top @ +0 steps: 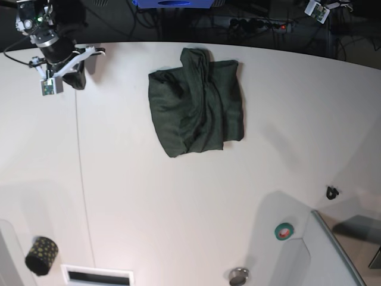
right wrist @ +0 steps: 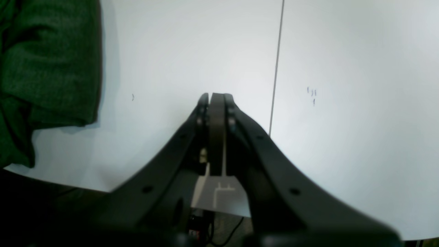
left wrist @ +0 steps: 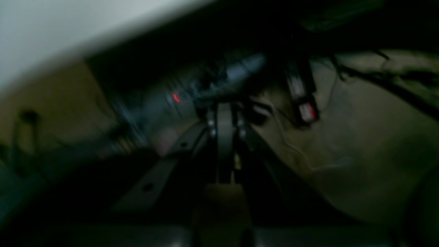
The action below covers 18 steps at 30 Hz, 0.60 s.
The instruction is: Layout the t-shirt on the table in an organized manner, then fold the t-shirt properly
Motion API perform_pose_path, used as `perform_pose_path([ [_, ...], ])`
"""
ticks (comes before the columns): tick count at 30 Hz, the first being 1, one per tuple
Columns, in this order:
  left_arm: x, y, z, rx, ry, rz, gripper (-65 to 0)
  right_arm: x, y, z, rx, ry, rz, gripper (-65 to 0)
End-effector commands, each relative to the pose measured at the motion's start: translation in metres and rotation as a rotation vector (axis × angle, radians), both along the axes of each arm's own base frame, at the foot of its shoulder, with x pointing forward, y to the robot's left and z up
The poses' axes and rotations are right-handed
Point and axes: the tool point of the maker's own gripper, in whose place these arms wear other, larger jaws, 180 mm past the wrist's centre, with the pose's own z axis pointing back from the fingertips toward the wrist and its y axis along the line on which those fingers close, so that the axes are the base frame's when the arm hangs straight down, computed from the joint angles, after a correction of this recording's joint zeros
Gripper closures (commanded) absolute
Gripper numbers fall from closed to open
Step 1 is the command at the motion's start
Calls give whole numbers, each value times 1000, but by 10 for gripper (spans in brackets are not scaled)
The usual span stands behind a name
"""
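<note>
The large plain dark green soft fabric t-shirt [top: 196, 104] lies as a compact bundle on the far middle of the broad white smooth surface [top: 178, 208], with some folds and creases on it, so in my judgement either the folding is already done or the laying out is not yet started; the pictures alone do not decide this. No arm touches the cloth. The right tool [right wrist: 216, 97] hangs over the bare far left part of the surface, next to the thin seam line [right wrist: 276, 68], with its jaws pressed together on nothing. The left tool [left wrist: 224, 113] is off the surface, in a dark blurred view, jaws also together and empty. If work remains, the next move calls for both tools to open and reach the garment edges.
</note>
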Motion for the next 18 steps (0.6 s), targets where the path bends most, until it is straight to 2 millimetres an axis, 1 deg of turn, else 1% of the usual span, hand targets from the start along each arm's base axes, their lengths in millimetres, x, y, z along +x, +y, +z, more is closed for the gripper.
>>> perform_pose_path([
  [1, 1, -1, 5, -20, -17, 5, 0, 12, -2, 12, -2, -56, 3, 0],
  [2, -5, -5, 1, -33, 1, 7, 0, 12, -2, 11, -2, -56, 1, 0],
  [4, -14, -12, -15, -49, 43, -2, 0, 12, -3, 10, -3, -53, 0, 0],
  [7, -14, -20, -47, -57, 80, -18, 0, 12, -2, 11, -1, -54, -1, 0],
  [9, -7, -33, -64, -82, 89, -38, 0, 11, -2, 10, -1, -51, -1, 0],
  [10, -4, -40, -70, -96, 93, -48, 0, 10, -3, 10, -3, -49, -3, 0],
  [12, 0, -45, -78, -109, 96, -56, 0, 7, -5, 9, -5, -43, -6, 0],
  [13, 2, -46, -82, -111, 99, -56, 0, 6, -5, 8, -6, -40, -7, 0],
  [15, 10, -41, -92, -105, 99, -41, 0, 4, -5, 7, -6, -34, -7, 0],
  [17, 24, -40, -96, -105, 77, -38, 0, 3, -5, 7, -6, -33, -7, 0],
  [18, 35, -39, -94, -103, 54, -41, 0, 3, -5, 7, -6, -33, -7, 0],
])
